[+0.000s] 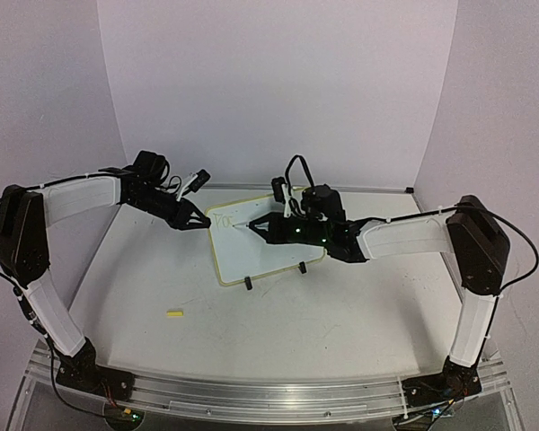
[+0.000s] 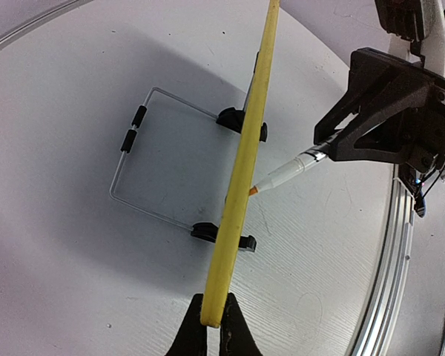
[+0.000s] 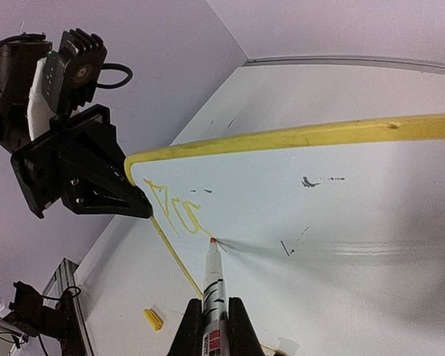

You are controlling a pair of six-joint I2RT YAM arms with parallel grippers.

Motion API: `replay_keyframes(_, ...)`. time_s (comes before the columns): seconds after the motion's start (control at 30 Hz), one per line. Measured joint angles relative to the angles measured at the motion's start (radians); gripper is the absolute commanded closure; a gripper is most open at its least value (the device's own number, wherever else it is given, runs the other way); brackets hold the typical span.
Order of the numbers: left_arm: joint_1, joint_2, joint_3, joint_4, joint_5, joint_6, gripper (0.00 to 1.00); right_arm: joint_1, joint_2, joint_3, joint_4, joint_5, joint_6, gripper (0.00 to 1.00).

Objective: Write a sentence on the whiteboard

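The whiteboard (image 1: 251,256) stands towards the back middle of the counter (image 1: 296,341) on two small black feet (image 1: 248,284), its white face leaning back and its pale yellow rim (image 3: 297,136) running round the edge. The writing (image 3: 174,211) is in the upper left corner of the face: a few thin yellow-green strokes. The first looks like a T and the rest cannot be read. Some faint dark specks (image 3: 309,180) lie further along the face. The marker (image 3: 213,289) points its orange tip at the board just past the last stroke and appears to touch it. Its pale barrel carries a label in red and black print that is too blurred to read. The right fingers (image 3: 239,335) are pressed together on that barrel, pinching the marker from both sides. The left fingers (image 2: 191,334) pinch the whiteboard's yellow rim at the corner beside the writing. In the left wrist view the board is edge-on, and a thin wire frame (image 2: 133,170) runs back from the feet across the counter behind it. A small yellow cap (image 1: 174,313) lies on the counter, well apart from the board, towards the left arm's side.
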Motion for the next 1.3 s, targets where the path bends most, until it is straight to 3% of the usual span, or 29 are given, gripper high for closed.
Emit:
replay_keyframes(0.6, 0.0, -0.001, 0.0, 0.0, 0.0, 0.0, 1.0, 0.016, 0.028, 0.024, 0.014, -0.023, 0.009, 1.0)
replay_keyframes(0.83, -0.002, -0.002, 0.0, -0.002, 0.0, 0.001, 1.0, 0.016, -0.028, -0.053, 0.081, -0.03, 0.03, 1.0)
replay_keyframes(1.3, -0.005, -0.003, 0.0, -0.002, -0.001, 0.004, 1.0, 0.016, -0.052, -0.056, 0.052, 0.051, 0.025, 1.0)
